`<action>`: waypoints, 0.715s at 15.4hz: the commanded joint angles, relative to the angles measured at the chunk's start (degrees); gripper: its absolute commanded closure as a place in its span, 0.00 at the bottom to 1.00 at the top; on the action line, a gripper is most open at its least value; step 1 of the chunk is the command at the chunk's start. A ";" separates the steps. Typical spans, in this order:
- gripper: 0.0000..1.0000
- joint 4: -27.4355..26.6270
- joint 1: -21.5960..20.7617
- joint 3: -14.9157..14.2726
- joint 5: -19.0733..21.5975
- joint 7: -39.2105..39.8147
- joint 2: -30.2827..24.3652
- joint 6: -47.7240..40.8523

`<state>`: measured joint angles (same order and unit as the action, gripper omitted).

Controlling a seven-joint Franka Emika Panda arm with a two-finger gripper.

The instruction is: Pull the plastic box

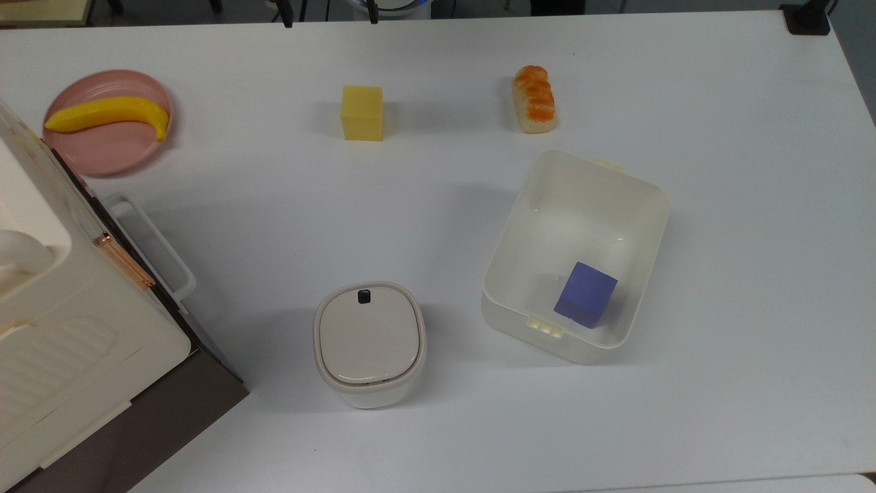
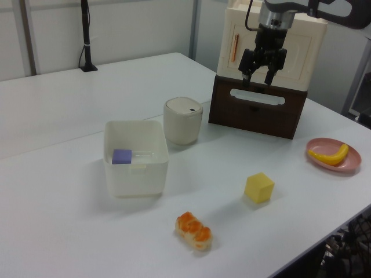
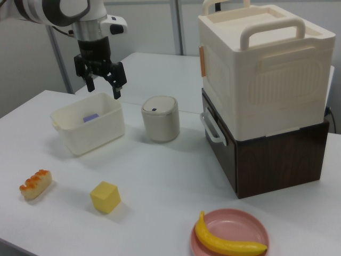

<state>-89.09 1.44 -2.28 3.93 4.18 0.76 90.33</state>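
1. In the right view the gripper [image 3: 104, 87] hangs in the upper left of the frame, its two fingers spread apart with nothing between them, high above the table [image 3: 160, 176].
2. The plastic box [image 1: 576, 257] sits right of centre in the top view, open-topped, with a purple cube [image 1: 585, 294] inside near its lower wall. The lidded canister [image 1: 369, 344] stands apart from the box, to the top view's left.
3. The step in hand looks like the approach: bring the open fingers down over one thin wall, away from the cube, one finger inside and one outside, then close.
4. Pull low and level; a thin-walled tub could tip or flex if dragged from the rim.
5. The bread roll [image 1: 534, 98] lies close beyond the box's upper rim, so a pull that way risks nudging it.
6. In the top view just the fingertips show at the upper edge, the arm being cut off.
7. How high the gripper rides above the box is hard to judge.
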 commanded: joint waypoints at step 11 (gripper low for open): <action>0.00 -0.03 -0.39 0.60 1.96 0.22 -0.32 -1.56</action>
<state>-89.09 1.26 -2.07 4.70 4.18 0.76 89.96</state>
